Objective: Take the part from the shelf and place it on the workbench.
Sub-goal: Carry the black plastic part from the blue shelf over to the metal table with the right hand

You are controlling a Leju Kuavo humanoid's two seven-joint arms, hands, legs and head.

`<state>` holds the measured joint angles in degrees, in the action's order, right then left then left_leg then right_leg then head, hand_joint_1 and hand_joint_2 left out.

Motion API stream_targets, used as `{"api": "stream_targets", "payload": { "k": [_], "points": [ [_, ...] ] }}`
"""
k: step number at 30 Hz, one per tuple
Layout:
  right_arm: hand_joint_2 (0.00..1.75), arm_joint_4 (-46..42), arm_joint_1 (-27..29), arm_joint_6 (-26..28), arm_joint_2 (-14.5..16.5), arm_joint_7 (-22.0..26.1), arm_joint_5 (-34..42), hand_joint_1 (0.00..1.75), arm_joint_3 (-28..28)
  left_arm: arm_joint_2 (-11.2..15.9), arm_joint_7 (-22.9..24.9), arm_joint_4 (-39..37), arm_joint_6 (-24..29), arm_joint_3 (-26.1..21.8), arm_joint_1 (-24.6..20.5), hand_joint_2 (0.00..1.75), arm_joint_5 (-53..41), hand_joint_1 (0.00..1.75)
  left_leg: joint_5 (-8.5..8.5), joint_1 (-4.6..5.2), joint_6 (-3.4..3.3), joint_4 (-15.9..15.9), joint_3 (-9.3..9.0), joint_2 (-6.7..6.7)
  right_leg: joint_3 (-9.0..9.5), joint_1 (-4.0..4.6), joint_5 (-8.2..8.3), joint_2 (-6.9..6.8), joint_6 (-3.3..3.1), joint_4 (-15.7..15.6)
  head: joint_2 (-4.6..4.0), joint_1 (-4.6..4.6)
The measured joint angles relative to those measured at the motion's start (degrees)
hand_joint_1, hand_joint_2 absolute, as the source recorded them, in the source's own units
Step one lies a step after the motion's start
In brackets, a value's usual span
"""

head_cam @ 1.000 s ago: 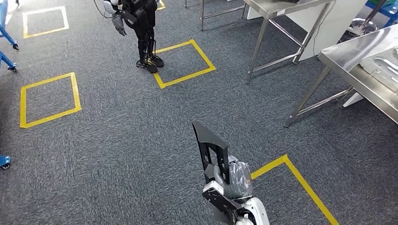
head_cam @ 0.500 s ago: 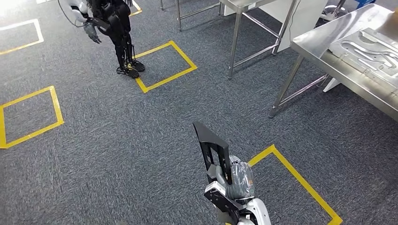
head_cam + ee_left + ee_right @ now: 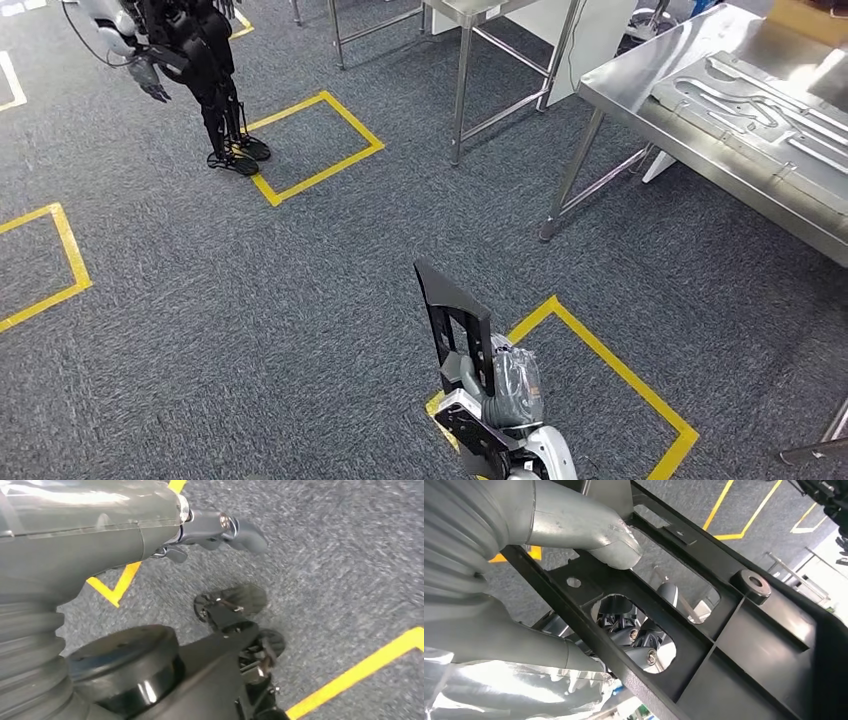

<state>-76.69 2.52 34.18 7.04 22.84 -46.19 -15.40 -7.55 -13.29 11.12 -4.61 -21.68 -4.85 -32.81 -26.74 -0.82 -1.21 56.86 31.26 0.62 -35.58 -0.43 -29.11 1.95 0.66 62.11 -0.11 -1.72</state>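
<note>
The black part [image 3: 455,320] is gripped upright by the right hand [image 3: 500,385], long axis vertical. The workbench [image 3: 640,95] lies ahead-right, well apart. Left hand [image 3: 220,530] hangs, open and empty.

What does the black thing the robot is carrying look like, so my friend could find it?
Start at the yellow tape square on the grey carpet at the near edge of the head view. Just beside its corner, the right hand holds the black part upright. It is a flat, dark plastic frame with slot-shaped cutouts and a pointed top, unlike the shiny metal workbench farther off.
</note>
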Motion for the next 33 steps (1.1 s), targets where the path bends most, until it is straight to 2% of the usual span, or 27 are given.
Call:
{"api": "stream_targets", "payload": {
  "k": [1, 2, 3, 4, 5, 6, 8, 9, 10, 12, 14, 15, 16, 18, 19, 20, 21, 23, 24, 25, 27, 28, 29, 31, 33],
  "points": [
    [1.75, -0.09, 0.0, -0.01, 0.0, -0.01, 0.01, 1.75, 0.04, -0.06, -0.06, -0.01, 0.0, -0.01, 0.05, 1.75, -0.11, 0.0, 0.05, 0.1, -0.2, -0.05, 0.04, -0.45, -1.58, -0.01, -1.99, -0.95, 0.09, 3.47, 0.0, 0.01],
    [1.75, -0.13, 0.01, -0.01, -0.01, -0.02, 0.01, 1.75, 0.06, -0.1, -0.08, -0.01, 0.0, -0.01, 0.14, 1.75, -0.19, 0.0, 0.06, 0.17, -0.28, -0.04, 0.1, -0.96, -3.47, -0.07, -3.98, -1.3, 0.2, 7.59, 0.0, 0.0],
    [1.75, -0.15, 0.08, -0.02, -0.01, -0.03, 0.04, 1.75, 0.09, -0.13, -0.08, -0.02, 0.0, -0.01, 0.23, 1.75, -0.24, 0.0, 0.05, 0.23, -0.29, -0.03, 0.14, -1.49, -5.06, -0.13, -5.3, -1.38, 0.32, 11.13, 0.0, 0.0],
    [1.75, -0.16, 0.19, -0.02, -0.02, -0.03, 0.07, 1.75, 0.13, -0.14, -0.08, -0.02, 0.0, -0.01, 0.29, 1.75, -0.26, 0.0, 0.04, 0.27, -0.28, -0.01, 0.17, -1.99, -5.94, -0.19, -5.69, -1.42, 0.42, 13.16, 0.0, 0.0],
    [1.75, -0.16, 0.3, -0.02, -0.02, -0.04, 0.09, 1.75, 0.17, -0.16, -0.08, -0.02, -0.01, -0.01, 0.3, 1.75, -0.26, 0.0, 0.01, 0.29, -0.24, 0.02, 0.17, -2.45, -5.58, -0.25, -4.84, -1.52, 0.47, 12.68, 0.0, 0.0],
    [1.75, -0.17, 0.37, -0.02, -0.02, -0.04, 0.11, 1.75, 0.22, -0.2, -0.08, -0.02, -0.01, -0.01, 0.26, 1.75, -0.26, 0.0, -0.05, 0.29, -0.16, 0.07, 0.13, -2.86, -4.1, -0.29, -3.16, -1.75, 0.44, 9.97, 0.0, 0.0],
    [1.75, -0.33, 0.37, -0.03, -0.02, -0.04, 0.11, 1.75, 0.27, -0.29, -0.09, -0.02, -0.02, -0.01, 0.18, 1.75, -0.25, 0.0, -0.3, 0.46, 0.22, 0.33, 0.04, -3.51, 0.45, -0.16, 0.4, -3.32, 0.17, 1.37, 0.0, 0.01],
    [1.75, -0.45, 0.32, -0.04, -0.02, -0.04, 0.12, 1.75, 0.28, -0.33, -0.09, -0.02, -0.02, -0.01, 0.18, 1.75, -0.24, 0.0, -0.44, 0.61, 0.48, 0.46, 0.04, -3.79, 1.98, -0.02, 1.31, -3.98, -0.06, -1.7, 0.0, 0.0],
    [1.75, -0.58, 0.29, -0.06, -0.02, -0.04, 0.13, 1.75, 0.3, -0.36, -0.1, -0.02, -0.02, -0.03, 0.18, 1.75, -0.24, 0.0, -0.56, 0.74, 0.77, 0.57, 0.04, -4.09, 2.78, 0.12, 1.65, -4.4, -0.3, -3.46, 0.0, 0.0],
    [1.75, -0.72, 0.34, -0.09, -0.02, -0.04, 0.15, 1.75, 0.38, -0.38, -0.11, -0.01, -0.02, -0.1, 0.18, 1.75, -0.25, 0.0, -0.65, 0.82, 1.37, 0.61, -0.01, -4.8, 2.66, 0.28, 1.68, -3.76, -0.85, -3.9, 0.0, -0.01],
    [1.75, -0.79, 0.39, -0.14, -0.01, -0.04, 0.16, 1.75, 0.47, -0.39, -0.14, 0.0, -0.01, -0.2, 0.12, 1.75, -0.25, 0.0, -1.58, 0.62, 2.07, 1.59, 0.27, -4.31, 2.61, 0.1, 1.96, -2.95, -1.51, -4.12, 0.0, -0.01],
    [1.75, -0.82, 0.35, -0.16, 0.02, -0.04, 0.16, 1.75, 0.5, -0.39, -0.16, 0.0, 0.0, -0.24, 0.11, 1.75, -0.25, 0.0, -2.88, 0.49, 2.38, 3.41, 0.98, -3.52, 2.62, -0.04, 2.12, -2.59, -1.83, -4.26, 0.0, -0.01],
    [1.75, -0.84, 0.3, -0.2, 0.04, -0.04, 0.16, 1.75, 0.52, -0.39, -0.17, -0.01, 0.01, -0.27, 0.14, 1.75, -0.25, 0.0, -4.76, 0.35, 2.64, 6.54, 2.31, -2.52, 2.62, -0.14, 2.21, -2.23, -2.06, -4.29, 0.0, -0.01],
    [1.75, -0.83, 0.28, -0.27, 0.08, -0.04, 0.16, 1.75, 0.54, -0.39, -0.17, -0.02, 0.02, -0.32, 0.29, 1.75, -0.25, 0.0, -8.29, 0.25, 2.98, 14.28, 5.7, -1.41, 2.53, -0.12, 2.27, -1.4, -2.3, -4.25, 0.0, -0.01],
    [1.75, -0.82, 0.31, -0.3, 0.07, -0.04, 0.16, 1.75, 0.55, -0.39, -0.17, -0.02, 0.02, -0.34, 0.38, 1.75, -0.26, 0.0, -8.91, 0.22, 3.08, 16.82, 6.85, -1.25, 2.52, -0.09, 2.27, -0.91, -2.32, -4.21, 0.0, -0.01],
    [1.75, -0.81, 0.34, -0.33, 0.07, -0.04, 0.18, 1.75, 0.55, -0.39, -0.16, -0.01, 0.03, -0.35, 0.43, 1.75, -0.28, 0.0, -8.31, 0.19, 3.09, 17.12, 6.99, -1.19, 2.52, -0.09, 2.27, -0.39, -2.32, -4.12, 0.0, -0.01],
    [1.75, -0.81, 0.36, -0.34, 0.07, -0.04, 0.22, 1.75, 0.56, -0.39, -0.14, -0.01, 0.07, -0.35, 0.43, 1.75, -0.32, 0.0, -6.72, 0.16, 3.02, 15.22, 6.12, -1.13, 2.55, -0.09, 2.26, 0.16, -2.3, -4.02, 0.0, -0.01],
    [1.75, -0.81, 0.33, -0.35, 0.08, -0.04, 0.35, 1.75, 0.57, -0.38, -0.09, -0.01, 0.14, -0.36, 0.33, 1.75, -0.47, 0.0, -2.78, 0.12, 2.63, 7.52, 2.54, -0.14, 2.55, -0.03, 2.18, 1.23, -2.09, -3.74, 0.0, -0.01],
    [1.75, -0.81, 0.32, -0.34, 0.08, -0.04, 0.42, 1.75, 0.58, -0.38, -0.08, -0.02, 0.17, -0.36, 0.28, 1.75, -0.55, 0.0, -1.68, 0.11, 2.41, 4.2, 1.02, 0.49, 2.42, 0.03, 2.16, 1.73, -1.86, -3.57, 0.0, -0.01],
    [1.75, -0.81, 0.31, -0.34, 0.09, -0.04, 0.47, 1.75, 0.59, -0.38, -0.05, -0.02, 0.17, -0.36, 0.22, 1.75, -0.63, 0.0, -1.22, 0.15, 2.18, 2.15, 0.13, 1.01, 2.21, 0.05, 2.22, 2.11, -1.54, -3.46, 0.0, -0.01],
    [1.75, -0.81, 0.38, -0.34, 0.09, -0.03, 0.57, 1.75, 0.61, -0.37, 0.01, -0.01, 0.17, -0.37, 0.12, 1.75, -0.86, 0.0, -1.27, 0.25, 1.69, 1.26, -0.09, 0.98, 1.8, 0.0, 2.53, 2.79, -0.79, -3.52, 0.0, -0.01],
    [1.75, -0.82, 0.44, -0.34, 0.08, -0.02, 0.62, 1.75, 0.64, -0.39, 0.04, -0.01, 0.16, -0.38, 0.07, 1.75, -0.98, 0.0, -1.05, 0.18, 1.3, 1.08, -0.03, 0.67, 1.69, -0.03, 2.57, 2.7, -0.44, -3.52, 0.0, -0.01],
    [1.75, -0.83, 0.48, -0.33, 0.08, -0.01, 0.65, 1.75, 0.7, -0.42, 0.04, -0.01, 0.15, -0.39, 0.02, 1.75, -1.08, 0.0, -0.79, 0.11, 0.89, 0.81, -0.05, 0.32, 1.47, 0.0, 2.21, 2.05, -0.11, -3.12, 0.0, 0.0],
    [1.75, -0.84, 0.4, -0.34, 0.08, 0.05, 0.67, 1.75, 0.82, -0.48, 0.02, 0.0, 0.13, -0.42, -0.04, 1.75, -1.19, 0.0, -0.39, 0.0, 0.13, 0.3, -0.09, -0.45, -0.15, 0.05, -0.21, -0.03, 0.39, 0.47, 0.0, 0.0],
    [1.75, -0.83, 0.34, -0.43, 0.09, 0.14, 0.74, 1.75, 0.86, -0.47, 0.01, 0.0, 0.14, -0.44, 0.05, 1.75, -1.27, 0.0, -0.34, 0.17, -0.17, 0.28, 0.02, -1.38, -3.66, -0.07, -3.82, -1.22, 0.75, 8.0, 0.0, -0.01]
  ]
}}
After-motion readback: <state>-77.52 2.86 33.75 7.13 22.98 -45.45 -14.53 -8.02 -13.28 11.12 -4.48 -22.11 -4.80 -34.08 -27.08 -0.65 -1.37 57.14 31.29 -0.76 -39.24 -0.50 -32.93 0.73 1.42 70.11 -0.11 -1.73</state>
